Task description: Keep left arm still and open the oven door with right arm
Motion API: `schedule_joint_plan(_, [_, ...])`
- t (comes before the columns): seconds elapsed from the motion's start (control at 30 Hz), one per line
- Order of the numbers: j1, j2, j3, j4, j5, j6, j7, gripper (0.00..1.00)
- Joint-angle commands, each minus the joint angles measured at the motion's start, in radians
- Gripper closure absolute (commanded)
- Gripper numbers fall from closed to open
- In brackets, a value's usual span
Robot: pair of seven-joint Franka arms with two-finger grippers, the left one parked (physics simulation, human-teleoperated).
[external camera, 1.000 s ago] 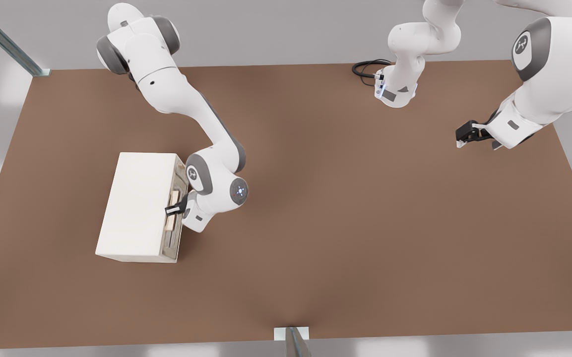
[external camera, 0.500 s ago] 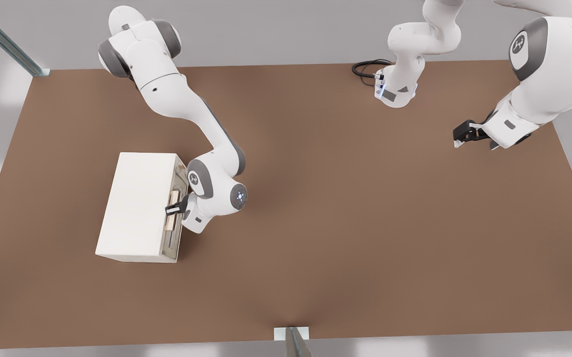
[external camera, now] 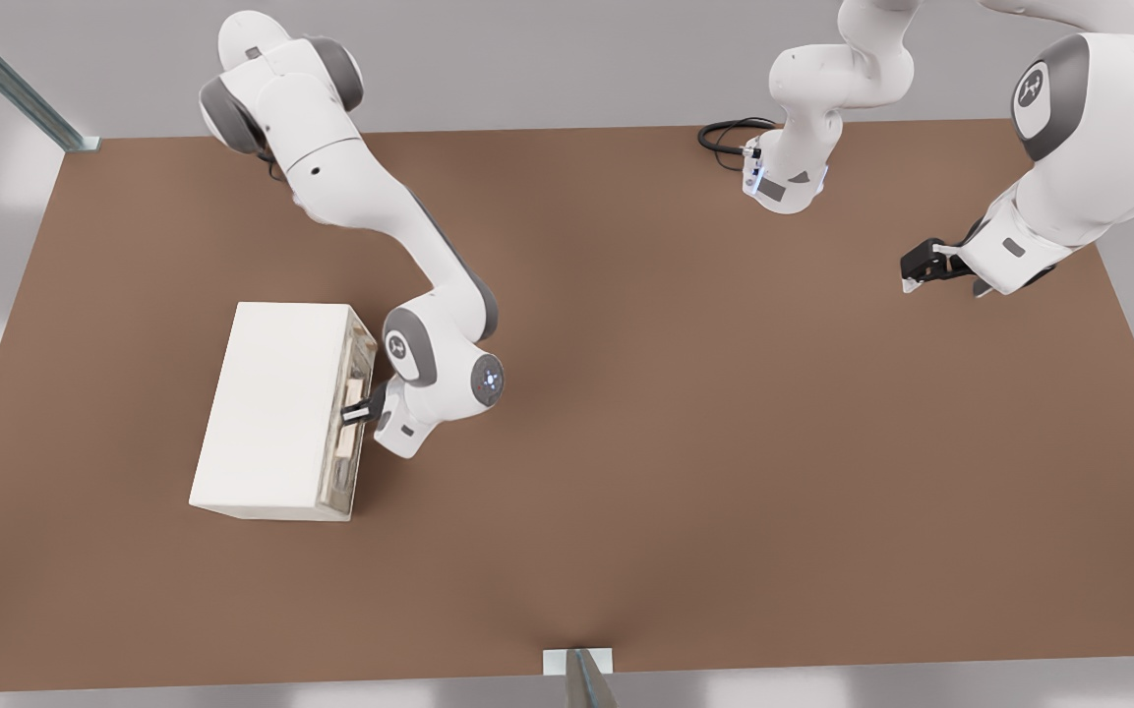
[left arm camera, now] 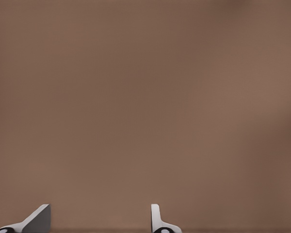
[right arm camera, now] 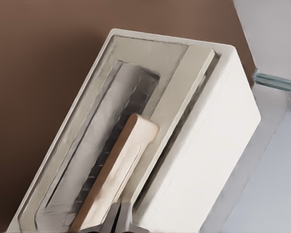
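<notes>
Had gripper (external camera: 358, 413) of right arm (external camera: 370, 211) at oven door (right arm camera: 94, 160), fingers (right arm camera: 117, 219) pinched narrow on beige handle (right arm camera: 117, 170). Door top edge stood slightly off the oven (external camera: 276, 408) body just behind fingers, gap visible. Sat on brown table (external camera: 685, 393).

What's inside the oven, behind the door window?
Nothing can be made out. The oven door is open only a crack, and its window shows just a grey, blurry pattern. The handle covers part of the window, with the gripper right at it, so the inside stays hidden.
</notes>
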Motion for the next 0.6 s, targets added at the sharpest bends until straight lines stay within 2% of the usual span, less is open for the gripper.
schedule_joint_plan(0.0, [0.011, -0.003, 0.0, 0.038, 0.018, -0.024, -0.007, 0.79])
schedule_joint_plan(0.07, [-0.007, -0.003, -0.003, 0.101, 0.09, -0.042, -0.058, 0.79])
schedule_joint_plan(0.1, [-0.055, -0.007, -0.006, 0.135, 0.182, -0.042, -0.064, 0.79])
schedule_joint_plan(0.13, [-0.156, -0.007, -0.005, 0.198, 0.355, -0.041, -0.137, 0.58])
schedule_joint_plan(0.17, [-0.315, -0.032, -0.006, 0.203, 0.593, -0.041, -0.194, 0.0])
schedule_joint_plan(0.23, [-0.46, -0.148, -0.006, 0.109, 0.78, -0.048, -0.262, 0.0])
schedule_joint_plan(0.3, [-0.507, -0.323, -0.011, 0.012, 0.765, -0.059, -0.338, 0.0])
schedule_joint_plan(0.37, [-0.509, -0.411, -0.023, 0.012, 0.707, -0.144, -0.329, 0.0])
schedule_joint_plan(0.47, [-0.512, -0.523, -0.028, -0.037, 0.687, -0.16, -0.325, 0.0])
schedule_joint_plan(0.57, [-0.512, -0.573, -0.029, -0.074, 0.677, -0.15, -0.325, 0.0])
